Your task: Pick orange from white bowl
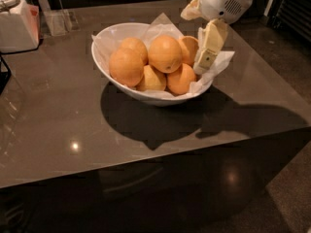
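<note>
My gripper (208, 52) hangs over the white bowl (109, 38); it's open. The orange (165, 53) looks firm and slippery, so I'd squeeze its sides.

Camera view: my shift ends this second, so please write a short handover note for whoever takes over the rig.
Gripper: hangs at the right rim of the white bowl, close to the right side of the fruit pile, carrying nothing.
The orange: top middle of the pile, in the bowl on the table.
Done: gripper brought to the bowl.
Left: reach the orange, grip it, lift it out.
</note>
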You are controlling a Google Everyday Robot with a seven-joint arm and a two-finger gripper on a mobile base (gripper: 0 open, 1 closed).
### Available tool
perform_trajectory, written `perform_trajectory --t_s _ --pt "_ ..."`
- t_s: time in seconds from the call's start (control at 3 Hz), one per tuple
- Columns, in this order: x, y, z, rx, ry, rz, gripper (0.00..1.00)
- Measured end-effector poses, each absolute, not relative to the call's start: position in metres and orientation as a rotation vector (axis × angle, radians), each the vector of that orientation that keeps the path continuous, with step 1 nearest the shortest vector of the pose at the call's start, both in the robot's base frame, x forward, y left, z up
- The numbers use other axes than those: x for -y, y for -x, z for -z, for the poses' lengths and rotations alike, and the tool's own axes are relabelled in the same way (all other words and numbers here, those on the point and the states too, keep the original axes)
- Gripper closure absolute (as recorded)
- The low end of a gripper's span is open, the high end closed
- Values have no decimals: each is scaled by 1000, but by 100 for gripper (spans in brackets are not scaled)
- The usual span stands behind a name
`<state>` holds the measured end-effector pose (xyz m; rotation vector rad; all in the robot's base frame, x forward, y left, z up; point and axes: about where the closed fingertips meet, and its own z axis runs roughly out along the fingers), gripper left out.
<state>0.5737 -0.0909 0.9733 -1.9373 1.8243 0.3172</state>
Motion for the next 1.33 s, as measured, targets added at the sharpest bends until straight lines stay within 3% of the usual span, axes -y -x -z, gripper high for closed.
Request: perform_trajectory --t_s 1.0,1.33 --pt "40 -595 -928 -1767 2023 -479 0" --pt "29 -595 -913 -1774 2037 -526 19"
